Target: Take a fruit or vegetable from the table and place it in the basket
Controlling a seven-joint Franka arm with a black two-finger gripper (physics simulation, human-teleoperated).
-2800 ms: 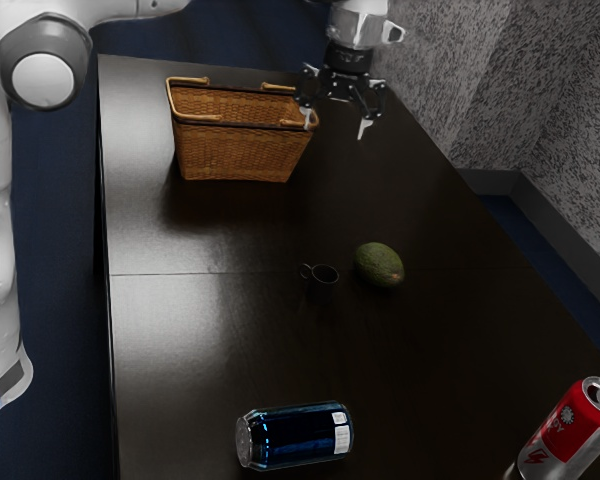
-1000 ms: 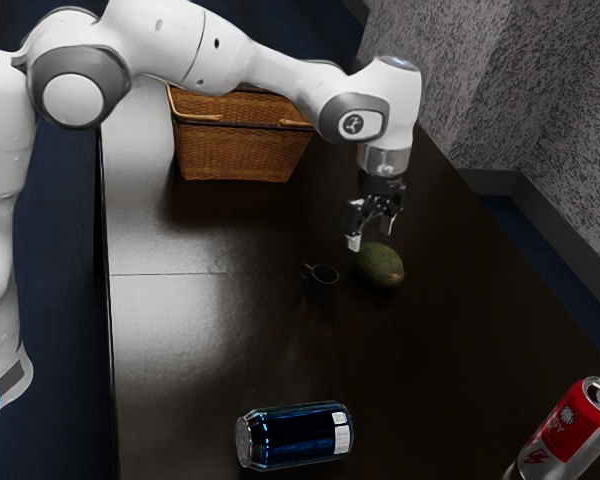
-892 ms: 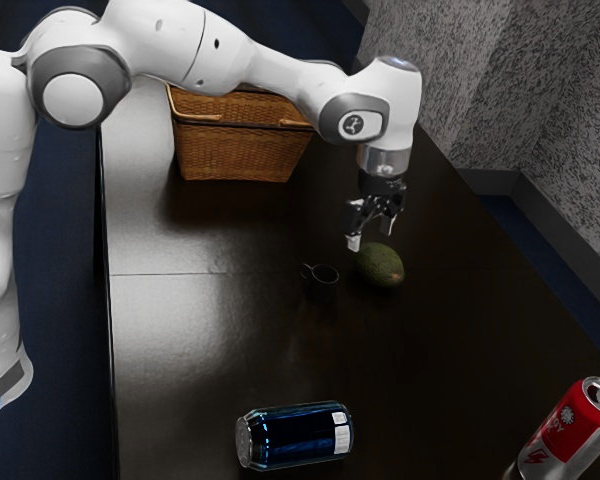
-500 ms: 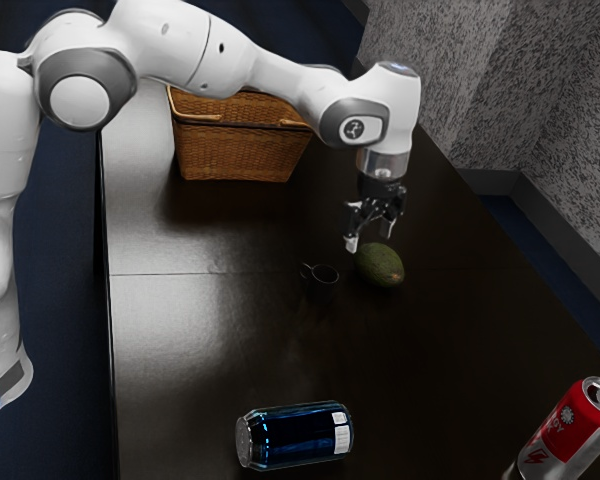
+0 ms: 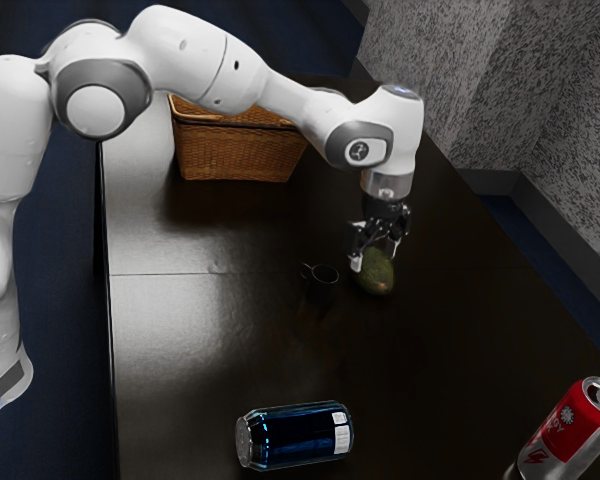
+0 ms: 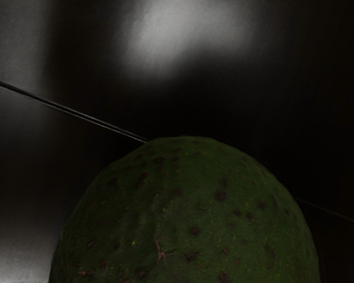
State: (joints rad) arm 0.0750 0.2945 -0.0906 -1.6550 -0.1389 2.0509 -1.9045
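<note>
The plump green avocado with dark-speckled skin [image 5: 376, 276] is down at the glossy black worktop [image 5: 200, 330], outside the basket. The black two-finger end effector [image 5: 376, 258] has come together on it from above, a finger against either side, so I'd call it gripped. In the wrist view its rounded, spotted top swells up large, right under the hand.

Just beside the avocado, toward the exterior view's left, stands a small dark mug with a looped handle [image 5: 322, 279], apart from it. Well apart from the avocado, toward the exterior view's upper left, sits the brown woven wicker basket [image 5: 238, 150], partly hidden behind the white jointed arm [image 5: 290, 98].

Nearer the exterior view's lower edge than the avocado, a shiny blue can [image 5: 295, 436] lies on its side. The red and silver drink can [image 5: 576, 428] is well apart from the avocado, at the exterior view's lower right corner.
</note>
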